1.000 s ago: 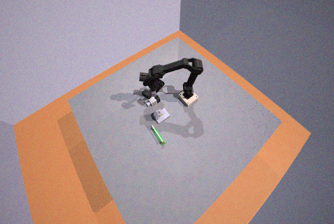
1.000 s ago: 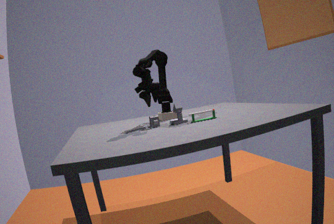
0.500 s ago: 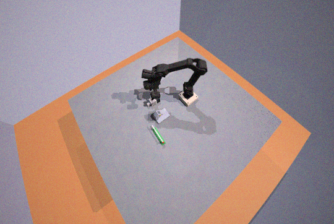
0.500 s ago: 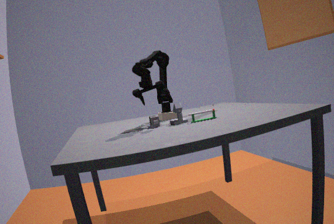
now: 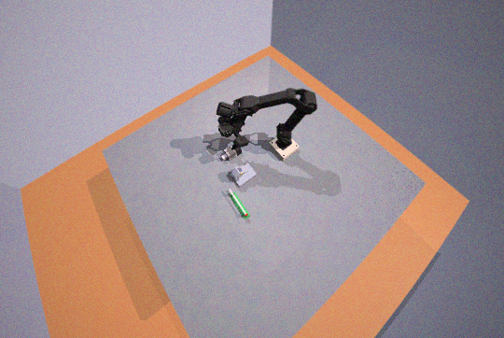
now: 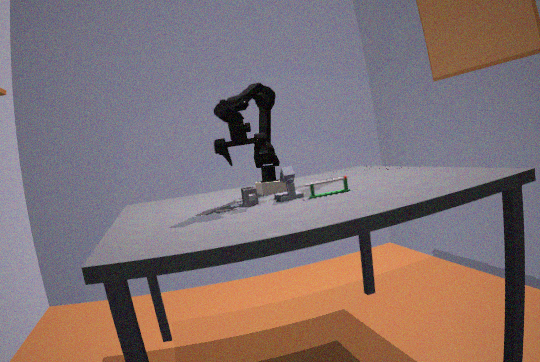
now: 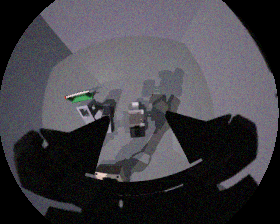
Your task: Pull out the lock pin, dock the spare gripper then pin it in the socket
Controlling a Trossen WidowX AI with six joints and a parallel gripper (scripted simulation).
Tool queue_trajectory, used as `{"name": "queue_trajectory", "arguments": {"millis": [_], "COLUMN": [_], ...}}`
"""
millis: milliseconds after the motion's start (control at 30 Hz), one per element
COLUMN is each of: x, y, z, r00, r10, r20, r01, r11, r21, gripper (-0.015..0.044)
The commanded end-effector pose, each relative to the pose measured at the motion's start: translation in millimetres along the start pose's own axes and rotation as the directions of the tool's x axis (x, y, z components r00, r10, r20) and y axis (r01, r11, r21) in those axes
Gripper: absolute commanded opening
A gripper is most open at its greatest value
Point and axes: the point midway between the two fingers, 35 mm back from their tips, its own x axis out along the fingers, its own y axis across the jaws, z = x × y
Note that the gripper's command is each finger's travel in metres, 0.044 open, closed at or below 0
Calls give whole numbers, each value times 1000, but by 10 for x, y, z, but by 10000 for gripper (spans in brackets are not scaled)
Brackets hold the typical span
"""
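Observation:
The pale grey mount (image 5: 247,174) (image 6: 288,196) (image 7: 86,114) stands on the table; its socket's inside is too small to make out. The white lock pin (image 5: 237,201) (image 6: 327,180) (image 7: 80,93) with a red end lies along the top of a green rack (image 6: 329,194) (image 7: 80,99), outside the mount. The spare gripper (image 5: 229,154) (image 6: 249,196) (image 7: 137,119), a grey block with a dark part, stands on the table beside the mount. My gripper (image 6: 245,164) (image 7: 137,116) is open and empty, high above the spare gripper, which shows between the fingertips in the wrist view.
The arm's pale base plate (image 5: 285,148) (image 6: 270,188) (image 7: 109,176) stands behind the mount and the spare gripper. The rack lies on the mount's other side from the spare gripper. The arm's shadow falls over the grey table (image 5: 299,252) (image 6: 150,235).

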Motion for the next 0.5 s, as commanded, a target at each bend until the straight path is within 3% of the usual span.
{"name": "queue_trajectory", "arguments": {"millis": [0, 467], "x": [71, 602], "y": [6, 11], "z": [-43, -357], "r00": [1000, 1000], "r10": [3, 3], "r20": [3, 3], "r01": [-3, -3], "r11": [1000, 1000], "r21": [-10, -10], "gripper": [440, 440]}}
